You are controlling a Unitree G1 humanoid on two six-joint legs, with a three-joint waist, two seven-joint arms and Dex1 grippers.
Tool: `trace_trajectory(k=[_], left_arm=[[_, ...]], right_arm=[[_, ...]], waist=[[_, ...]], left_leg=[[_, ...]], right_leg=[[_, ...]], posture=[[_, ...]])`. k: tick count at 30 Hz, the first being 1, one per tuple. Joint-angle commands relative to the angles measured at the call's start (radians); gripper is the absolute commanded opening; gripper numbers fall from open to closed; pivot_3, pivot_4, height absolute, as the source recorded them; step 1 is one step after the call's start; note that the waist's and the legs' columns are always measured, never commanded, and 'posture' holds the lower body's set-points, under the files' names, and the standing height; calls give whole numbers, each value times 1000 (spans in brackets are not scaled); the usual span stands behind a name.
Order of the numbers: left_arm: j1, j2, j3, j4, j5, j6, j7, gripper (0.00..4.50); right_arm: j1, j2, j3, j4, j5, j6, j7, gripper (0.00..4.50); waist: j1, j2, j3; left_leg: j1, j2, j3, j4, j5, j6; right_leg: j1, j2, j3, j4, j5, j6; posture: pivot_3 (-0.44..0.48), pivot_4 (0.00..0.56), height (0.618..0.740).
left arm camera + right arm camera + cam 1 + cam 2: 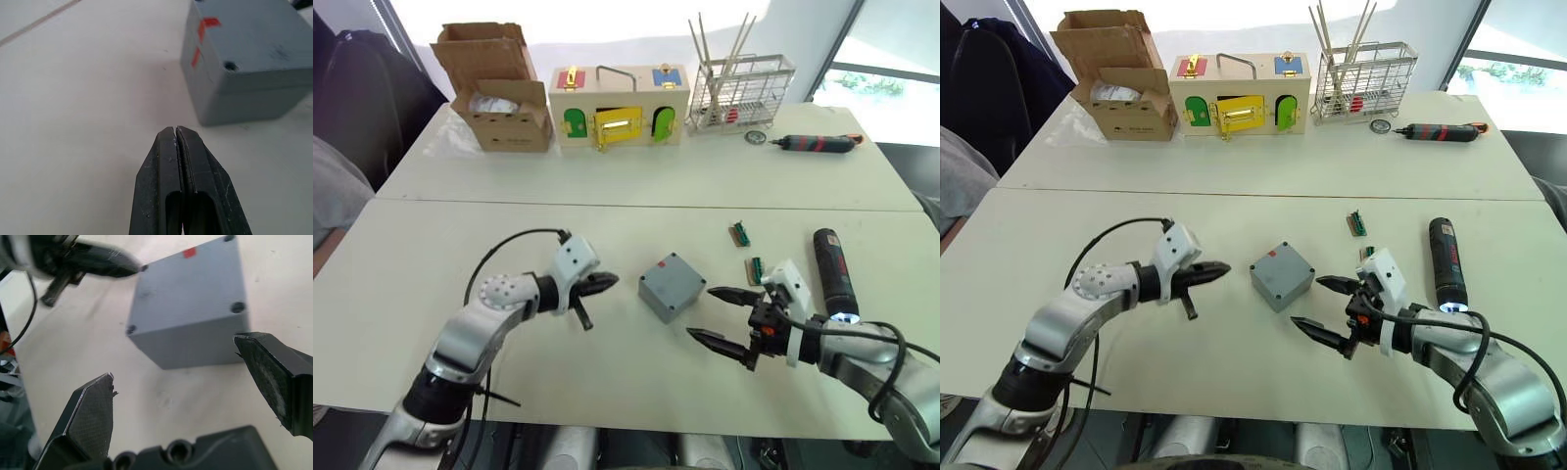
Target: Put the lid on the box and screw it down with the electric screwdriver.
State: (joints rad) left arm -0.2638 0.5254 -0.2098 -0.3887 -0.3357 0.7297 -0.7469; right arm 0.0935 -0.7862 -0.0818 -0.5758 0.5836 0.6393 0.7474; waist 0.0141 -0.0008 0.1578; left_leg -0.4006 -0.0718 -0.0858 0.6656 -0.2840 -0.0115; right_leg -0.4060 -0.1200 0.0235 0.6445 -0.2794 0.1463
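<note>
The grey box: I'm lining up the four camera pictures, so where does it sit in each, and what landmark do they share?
Left eye view: box at table centre, between the left gripper and right gripper.
Right eye view: box at centre, between the grippers.
Left wrist view: box beyond the shut fingers.
Right wrist view: box beyond the open fingers.
Shared landmark: the box's red mark.

Matt grey plastic on the box (672, 286), faintly scuffed, with a red mark. Smooth, pale, matt tabletop (607, 176) beneath it. Beyond the box: brown cardboard carton (499, 88), painted wooden case (620, 106), wire rack (741, 90), probably metal.
</note>
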Motion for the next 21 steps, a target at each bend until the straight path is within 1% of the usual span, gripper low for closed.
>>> trace_trajectory(k=[1,4,7,10,14,21], left_arm=[[35,3,18,-91,-62,36,-11,0],[62,-9,11,-108,-79,49,4,0],[54,-32,-12,-104,-79,48,17,0],[39,-52,-35,-85,-60,30,31,0],[12,-82,-51,-32,-20,-22,61,0],[-5,-110,-44,5,3,-67,82,0]], right_arm=[[-46,-12,18,61,-41,-63,54,4485],[-89,-21,38,133,-80,-100,95,4485],[-156,-10,79,211,-124,-149,135,4485],[-197,4,110,242,-139,-167,162,4485],[-196,10,136,203,-124,-132,177,4485],[-120,32,122,106,-100,-87,134,4485]], waist=[[-2,0,0],[-3,0,0],[-1,0,0],[-1,0,0],[-1,0,0],[-1,0,0]], left_leg=[[0,0,0,0,0,0],[0,0,0,0,0,0],[0,0,0,0,0,0],[1,0,0,0,0,0],[0,0,0,0,0,-1],[0,0,0,0,0,-1]], right_leg=[[0,0,0,0,0,0],[0,0,0,0,0,0],[0,0,0,0,0,0],[0,0,0,0,0,0],[0,0,0,-1,0,0],[0,0,0,-1,0,0]], posture=[[0,150,731],[0,150,731],[0,150,731],[0,150,731],[0,150,731],[0,150,731]])
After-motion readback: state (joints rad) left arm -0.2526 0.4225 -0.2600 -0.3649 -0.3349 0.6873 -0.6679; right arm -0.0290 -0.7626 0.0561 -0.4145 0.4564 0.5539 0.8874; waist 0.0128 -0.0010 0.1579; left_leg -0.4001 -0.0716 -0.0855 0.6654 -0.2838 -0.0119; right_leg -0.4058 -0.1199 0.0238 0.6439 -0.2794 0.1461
